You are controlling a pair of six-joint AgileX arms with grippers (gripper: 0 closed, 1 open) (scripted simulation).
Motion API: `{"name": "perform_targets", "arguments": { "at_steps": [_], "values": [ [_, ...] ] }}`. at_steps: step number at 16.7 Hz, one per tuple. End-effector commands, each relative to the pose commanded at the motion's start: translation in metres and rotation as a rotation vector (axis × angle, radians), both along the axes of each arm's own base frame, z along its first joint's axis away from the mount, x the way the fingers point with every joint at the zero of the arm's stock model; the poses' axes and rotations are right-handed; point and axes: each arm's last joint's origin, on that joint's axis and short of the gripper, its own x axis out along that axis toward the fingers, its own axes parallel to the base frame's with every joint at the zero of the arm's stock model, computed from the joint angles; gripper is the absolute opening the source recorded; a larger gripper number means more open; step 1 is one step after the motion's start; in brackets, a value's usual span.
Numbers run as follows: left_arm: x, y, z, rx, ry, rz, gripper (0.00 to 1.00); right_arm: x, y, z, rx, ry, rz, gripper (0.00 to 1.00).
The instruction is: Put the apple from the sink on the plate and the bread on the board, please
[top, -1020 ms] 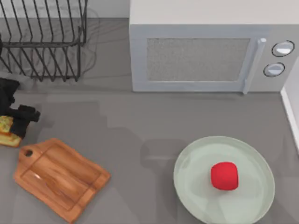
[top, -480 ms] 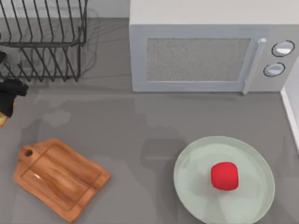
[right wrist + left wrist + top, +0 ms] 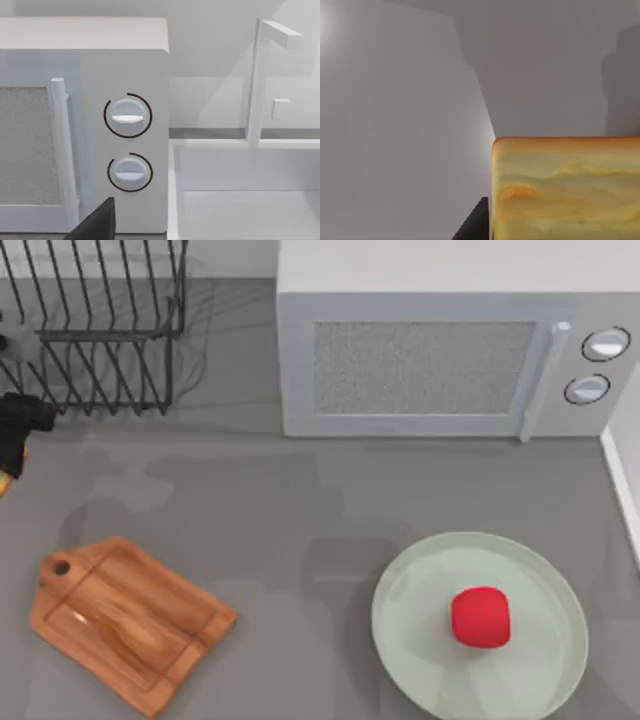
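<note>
The red apple (image 3: 480,617) lies in the middle of the pale green plate (image 3: 405,585) at the front right of the counter. At the far left edge, my left gripper (image 3: 12,452) is shut on the bread (image 3: 3,483), of which a thin orange sliver shows there. Close up in the left wrist view, the bread's (image 3: 565,187) toasted face sits beside a dark finger (image 3: 472,226). The wooden board (image 3: 130,620) lies bare at the front left, in front of and to the right of that gripper. My right arm is parked near the microwave and sink, with a dark finger tip (image 3: 95,225) showing.
A grey microwave (image 3: 440,360) stands at the back, its two knobs (image 3: 127,116) on its right side. A black wire dish rack (image 3: 90,330) fills the back left. The white sink (image 3: 240,200) with its faucet (image 3: 257,80) lies right of the microwave.
My left gripper has drawn back toward the left edge and the rack, carrying the bread with it. The apple, plate and board have not moved.
</note>
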Motion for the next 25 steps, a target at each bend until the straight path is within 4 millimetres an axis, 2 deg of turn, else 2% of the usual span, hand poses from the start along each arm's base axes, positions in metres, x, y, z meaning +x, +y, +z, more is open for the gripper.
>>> {"name": "perform_targets", "arguments": {
  "at_steps": [4,9,12,14,18,25],
  "values": [
    [-0.019,-0.034,-0.006,0.0,0.002,0.054,0.0,0.0,0.0,0.0,0.0,0.0,0.0,1.0],
    [-0.065,-0.087,-0.02,0.002,0.008,0.185,0.0,0.0,0.0,0.0,0.0,0.0,0.0,1.0],
    [-0.089,-0.106,-0.026,0.001,0.001,0.221,0.0,0.0,0.0,0.0,0.0,0.0,0.0,1.0],
    [-0.095,-0.11,-0.027,-0.001,-0.004,0.226,0.0,0.0,0.0,0.0,0.0,0.0,0.0,1.0],
    [-0.094,-0.109,-0.028,0.001,0.001,0.227,0.0,0.0,0.0,0.0,0.0,0.0,0.0,1.0],
    [-0.094,-0.109,-0.05,0.001,0.0,0.226,0.0,0.0,0.0,0.0,0.0,0.0,0.0,1.0]
  ]
}}
